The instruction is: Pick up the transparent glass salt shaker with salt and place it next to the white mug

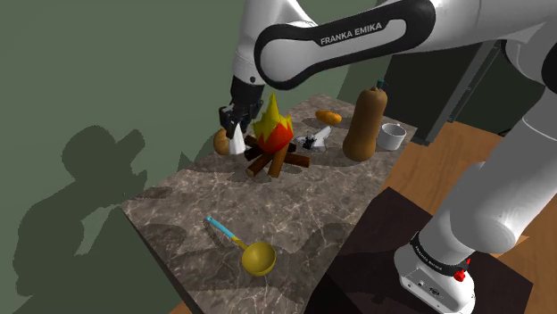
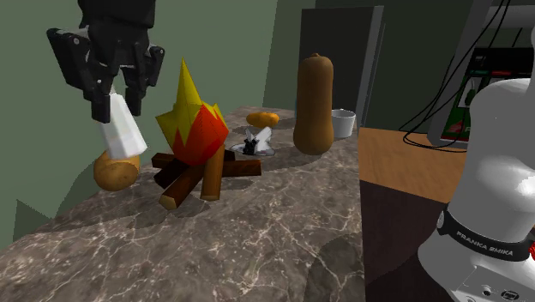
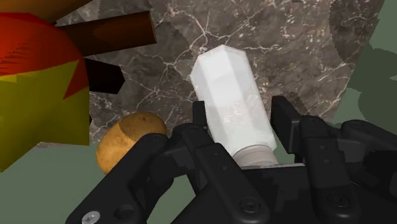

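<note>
At the lower right of the shoulder view the arm's white base is seen on its dark stand [image 1: 379, 245]; nearest on the marbled worktop [image 1: 178, 210], at lower centre, a ladle [image 1: 248, 252] with a yellow bowl and a blue handle is laid flat; further back, at centre frame, a toy campfire [image 1: 272, 136] of brown logs and red-and-yellow flame is set; just left of it the black end effector [image 1: 236, 120] is seen grasping the salt shaker [image 1: 236, 143], a whitish faceted body taken at its cap end and held tilted, base downward; in the wrist view the fingers [image 3: 283, 121] are pressed against its sides near the cap; at the left of the second exterior view the shaker is shown over a brown potato [image 2: 116, 172], its base apparently clear of the worktop; farthest, at the upper right of the shoulder view, a butternut squash [image 1: 364, 125] is stood upright with the white mug [image 1: 393, 136] just beside it; the mug is well apart from the shaker, with the campfire between them.
</note>
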Controlling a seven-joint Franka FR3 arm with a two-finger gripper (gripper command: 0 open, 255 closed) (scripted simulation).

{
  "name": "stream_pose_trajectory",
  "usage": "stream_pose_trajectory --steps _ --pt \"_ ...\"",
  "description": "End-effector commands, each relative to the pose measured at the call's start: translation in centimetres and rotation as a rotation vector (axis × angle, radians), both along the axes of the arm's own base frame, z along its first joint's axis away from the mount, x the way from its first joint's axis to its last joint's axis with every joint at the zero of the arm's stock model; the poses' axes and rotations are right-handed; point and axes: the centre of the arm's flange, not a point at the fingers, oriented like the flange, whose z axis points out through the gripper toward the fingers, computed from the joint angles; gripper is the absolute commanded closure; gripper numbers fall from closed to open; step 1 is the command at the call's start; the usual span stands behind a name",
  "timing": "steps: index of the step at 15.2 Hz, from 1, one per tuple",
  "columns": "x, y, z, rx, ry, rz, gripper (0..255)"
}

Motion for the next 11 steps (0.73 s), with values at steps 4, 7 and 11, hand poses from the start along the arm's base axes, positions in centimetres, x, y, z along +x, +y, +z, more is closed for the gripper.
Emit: stream_pose_trajectory --steps 4,7,11 --pt "-0.2 -5.3 0.3 0.0 0.0 0.0 255" --pt "-0.4 -9.3 0.4 0.0 0.0 0.0 255" --pt "-0.6 -14.6 0.4 0.0 0.0 0.0 255"
